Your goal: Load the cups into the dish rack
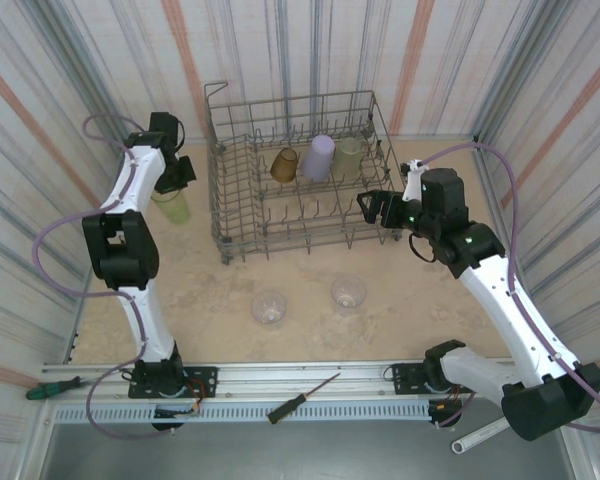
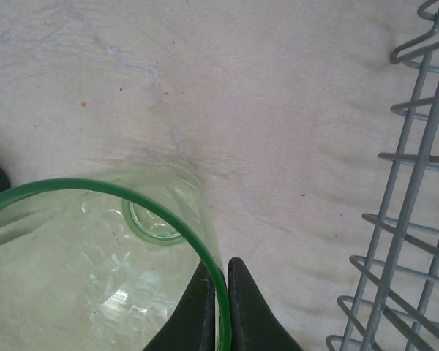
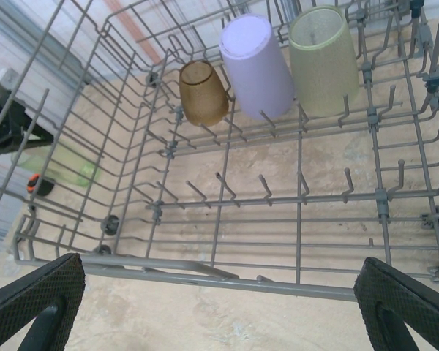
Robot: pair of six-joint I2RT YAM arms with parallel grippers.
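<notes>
On the far side of the surface [image 1: 210, 290], the dish rack [image 1: 223, 200] is carrying an amber cup [image 1: 284, 165], a lilac cup [image 1: 319, 157] and a pale green cup [image 1: 351, 156] along its back row. The right jaws are hanging spread wide at its near right edge. Left of the rack, the left jaws are pinching the rim of a green cup [image 2: 88, 278] standing on the surface. A clear cup [image 1: 269, 306] and a second clear cup [image 1: 348, 293] are sitting out front.
</notes>
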